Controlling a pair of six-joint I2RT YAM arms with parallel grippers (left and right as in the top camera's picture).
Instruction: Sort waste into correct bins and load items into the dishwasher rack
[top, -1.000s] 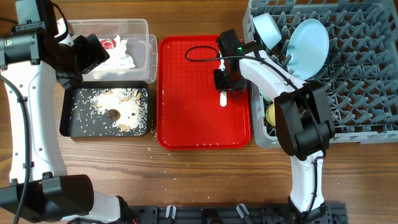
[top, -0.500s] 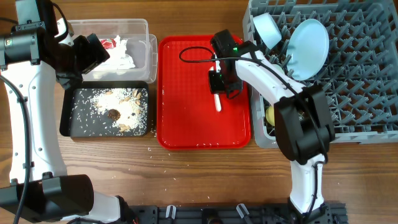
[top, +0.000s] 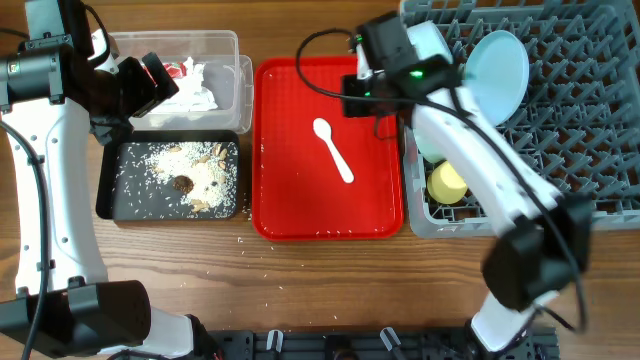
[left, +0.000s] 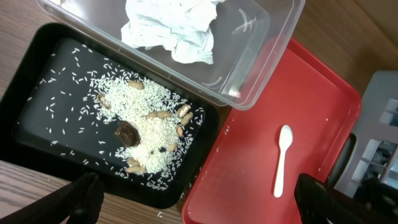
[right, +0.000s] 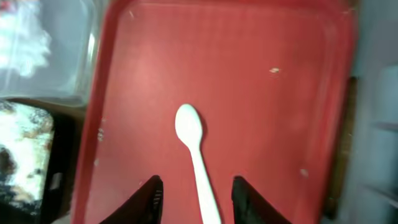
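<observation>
The white spoon (top: 333, 150) lies loose on the flat red tray (top: 290, 200), also seen as the spoon (left: 283, 158) and the spoon (right: 196, 149). My right gripper (top: 362, 98) hovers open over the tray's far edge; in its wrist view the right gripper (right: 199, 202) straddles the handle from above without touching it. My left gripper (top: 160, 78), the left gripper (left: 199, 208), stands wide open and empty over the clear tub (top: 235, 45), which holds white tissue (top: 200, 90) and a red wrapper (top: 178, 68). Rice and brown scraps (top: 190, 170) fill the black tray (top: 108, 190). The grey rack (top: 580, 150) holds the plate (top: 497, 65), a bowl (top: 430, 45) and the yellow cup (top: 448, 183).
A few rice grains (top: 245, 240) lie on the wooden table in front of the black tray. The right arm's black cable (top: 320, 40) loops over the far end of the red tray. The rack's wall stands right beside the red tray.
My right gripper has let go of the spoon, risen and moved toward the tray's far edge. The spoon now lies flat on the red tray, a little further left. The left arm stays put.
</observation>
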